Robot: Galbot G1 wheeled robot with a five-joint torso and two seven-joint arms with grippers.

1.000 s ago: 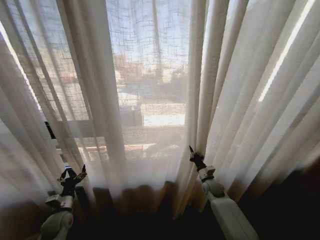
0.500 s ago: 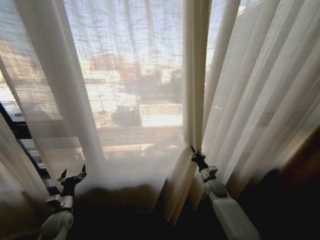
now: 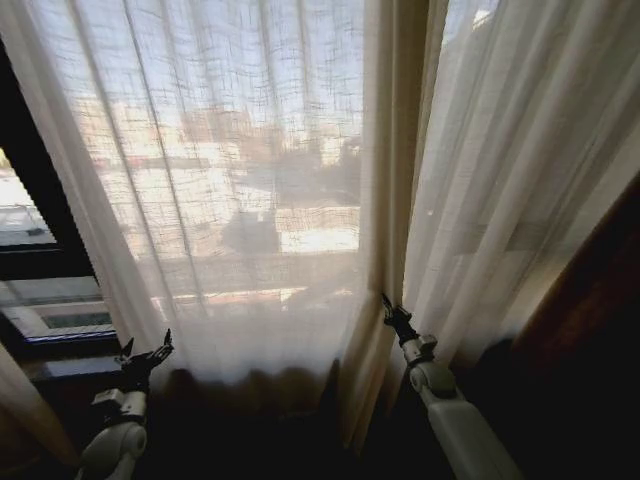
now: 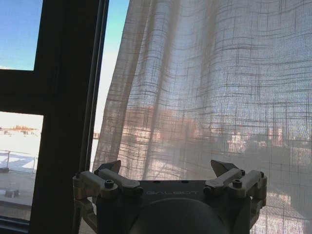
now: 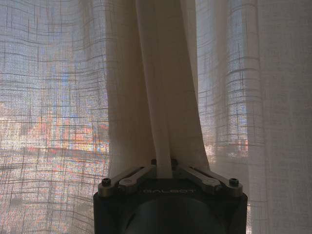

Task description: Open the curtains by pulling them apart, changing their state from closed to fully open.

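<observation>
The right gripper [image 3: 386,302] pinches a fold of the curtains [image 3: 250,190] at centre; the left gripper [image 3: 148,352], jaws spread and holding nothing, hovers low at the left. Since a second ago the sheer has slid right, baring the dark window frame [image 3: 45,215] at far left: opening has begun, with most of the window still covered

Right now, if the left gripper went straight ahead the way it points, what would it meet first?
Most likely the sheer curtain: it hangs right ahead of the open left gripper. How far off is unclear; its edge and the dark window frame lie just to one side.
</observation>
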